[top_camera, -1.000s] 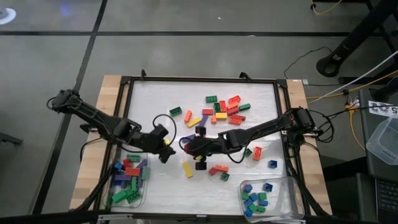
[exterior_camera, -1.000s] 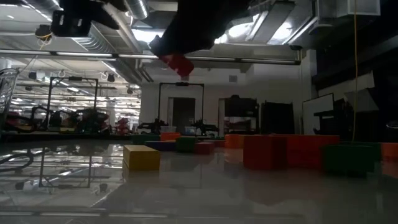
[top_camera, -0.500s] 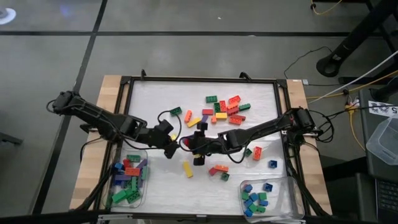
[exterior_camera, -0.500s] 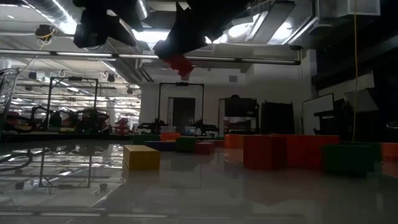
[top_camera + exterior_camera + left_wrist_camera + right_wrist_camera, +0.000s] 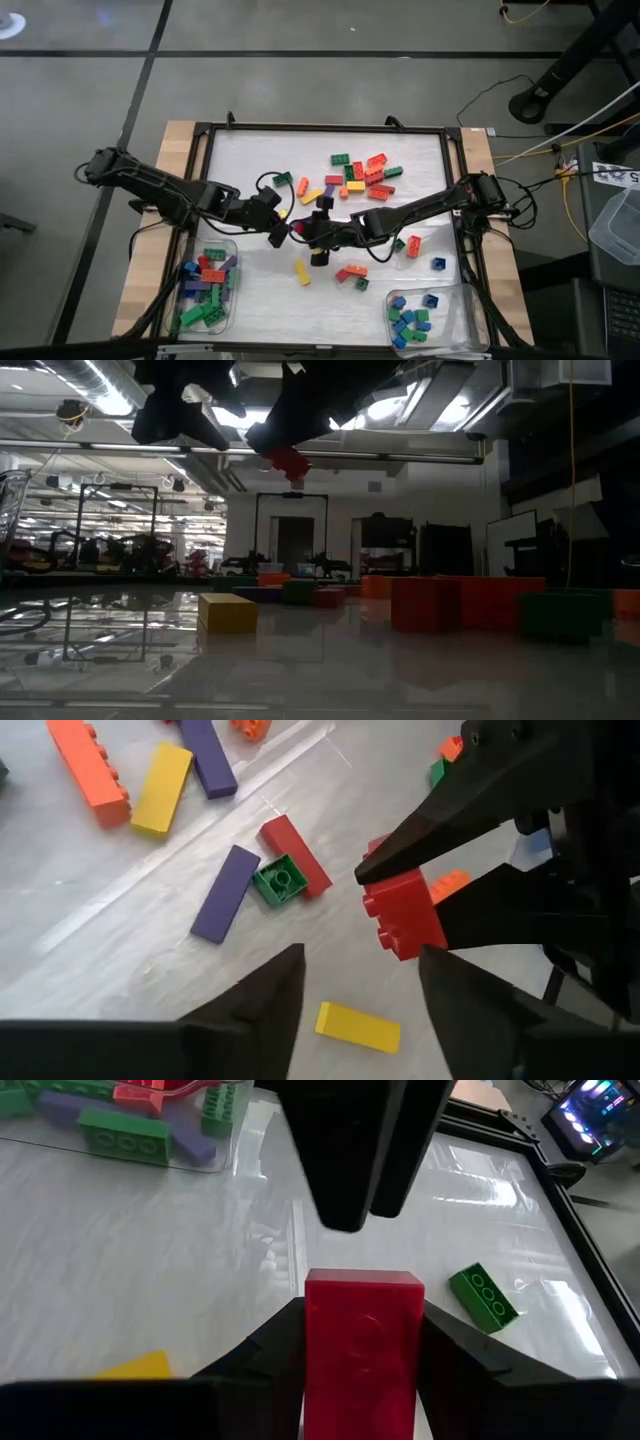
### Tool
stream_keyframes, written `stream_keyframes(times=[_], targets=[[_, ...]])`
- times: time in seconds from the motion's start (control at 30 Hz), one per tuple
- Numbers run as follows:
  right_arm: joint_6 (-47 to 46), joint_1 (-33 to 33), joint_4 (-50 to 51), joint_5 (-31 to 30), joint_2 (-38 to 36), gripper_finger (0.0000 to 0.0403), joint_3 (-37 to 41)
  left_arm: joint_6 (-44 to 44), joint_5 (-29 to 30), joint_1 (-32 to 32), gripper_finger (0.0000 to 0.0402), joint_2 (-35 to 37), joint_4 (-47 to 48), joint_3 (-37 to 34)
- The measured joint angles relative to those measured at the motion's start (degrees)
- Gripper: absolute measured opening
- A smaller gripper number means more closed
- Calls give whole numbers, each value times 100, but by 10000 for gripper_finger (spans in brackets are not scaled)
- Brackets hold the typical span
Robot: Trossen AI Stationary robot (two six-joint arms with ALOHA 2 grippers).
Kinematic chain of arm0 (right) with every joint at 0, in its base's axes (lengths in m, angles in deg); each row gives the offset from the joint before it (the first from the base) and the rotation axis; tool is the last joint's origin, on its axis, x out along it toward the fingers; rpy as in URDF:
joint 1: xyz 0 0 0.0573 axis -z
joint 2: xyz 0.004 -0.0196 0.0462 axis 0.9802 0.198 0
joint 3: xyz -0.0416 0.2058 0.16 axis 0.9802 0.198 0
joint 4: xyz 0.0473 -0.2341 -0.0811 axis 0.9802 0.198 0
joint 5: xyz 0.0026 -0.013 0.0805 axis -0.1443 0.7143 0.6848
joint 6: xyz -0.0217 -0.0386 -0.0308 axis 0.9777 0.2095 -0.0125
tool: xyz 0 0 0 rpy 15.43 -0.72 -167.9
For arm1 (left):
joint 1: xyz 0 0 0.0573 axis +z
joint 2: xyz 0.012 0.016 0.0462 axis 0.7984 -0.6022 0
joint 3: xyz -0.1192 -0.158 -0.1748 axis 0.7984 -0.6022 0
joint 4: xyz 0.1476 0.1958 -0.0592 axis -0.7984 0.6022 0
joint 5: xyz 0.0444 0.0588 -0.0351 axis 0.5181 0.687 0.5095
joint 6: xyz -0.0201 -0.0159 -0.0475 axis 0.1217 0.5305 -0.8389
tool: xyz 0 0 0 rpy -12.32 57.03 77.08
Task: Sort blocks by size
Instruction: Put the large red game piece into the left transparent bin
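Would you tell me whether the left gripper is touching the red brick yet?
Apart: the left wrist view shows the open left gripper short of the red brick.

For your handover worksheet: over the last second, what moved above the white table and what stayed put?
The left gripper, open and empty, moved right toward the red rectangular studded brick, and is still moving, now just short of it. The right gripper stayed in place, clamped on that brick. The loose bricks did not move.

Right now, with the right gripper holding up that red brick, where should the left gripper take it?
Probably by the free studded end of the red brick, closing on its two flat long sides. The right gripper clamps the other end, and the open left gripper already faces the free end.
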Motion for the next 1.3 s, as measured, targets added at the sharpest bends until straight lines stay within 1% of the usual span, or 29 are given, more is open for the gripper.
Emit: stream_keyframes(times=[0.1, 0.23, 0.33, 0.7, 0.77, 0.83, 0.9, 1.07, 1.17, 1.3], targets=[[0, 0, -24, -1, 0, 151, 0, 8, 0, -2, 218, -125, -311, 0], [0, 0, -128, -2, 0, 151, -3, 224, -2, -2, 236, -308, -718, 0], [0, 0, -132, -4, 0, 151, -4, 305, 2, -7, 239, -384, -876, 0], [-28, 0, -164, -9, 0, 151, -3, 83, 2, 254, 238, -521, -834, 0], [-31, 0, -166, -11, 0, 151, -4, 143, 2, 260, 226, -521, -834, -1], [-33, 0, -166, -11, 0, 151, -4, 258, 2, 260, 203, -521, -850, 0], [-35, 0, -170, 0, 0, 151, -4, 373, 2, 260, 170, -521, -881, 0], [-26, 0, -135, 27, 0, 157, -2, 502, -84, 251, 71, -519, -865, 4], [-44, -2, -155, 51, 0, 166, -2, 513, -262, 256, 69, -503, -854, 4], [-52, -7, -188, 92, 0, 181, -2, 834, -363, 254, 69, -475, -815, 2]])
